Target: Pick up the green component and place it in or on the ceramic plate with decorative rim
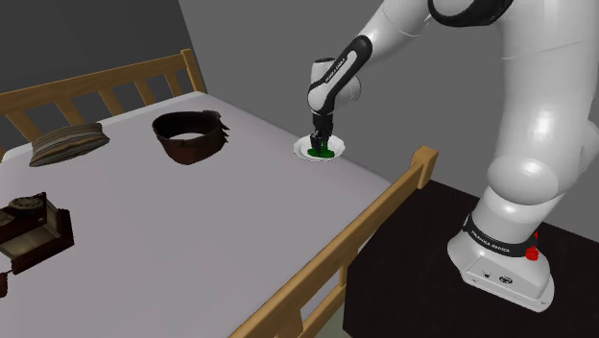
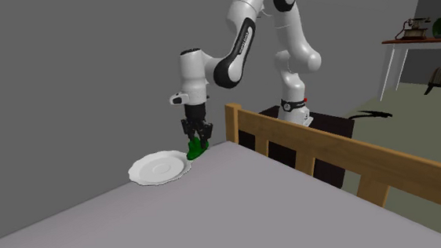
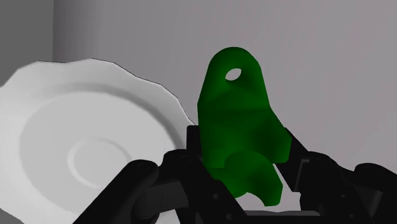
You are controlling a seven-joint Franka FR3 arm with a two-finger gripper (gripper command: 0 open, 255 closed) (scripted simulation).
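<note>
The green component (image 3: pixel 238 121) is a small lug with a round hole near its tip, and my gripper (image 3: pixel 242 162) is shut on its lower part. The white plate with a wavy rim (image 3: pixel 83 146) lies right beside it on the grey surface. In the second exterior view the gripper (image 2: pixel 197 142) points straight down and holds the green component (image 2: pixel 197 150) low at the edge of the plate (image 2: pixel 160 168) that faces the arm. In the shoulder view the green component (image 1: pixel 321 152) appears against the plate (image 1: pixel 305 149) under the gripper (image 1: pixel 320 142). I cannot tell whether the part touches the surface.
A wooden rail (image 1: pixel 384 206) borders the grey surface on the arm's side, and another rail (image 1: pixel 106 91) runs along the back. A dark brown bowl (image 1: pixel 190 136), a striped flat cushion (image 1: pixel 65 144) and an old telephone (image 1: pixel 34 226) stand further along the surface.
</note>
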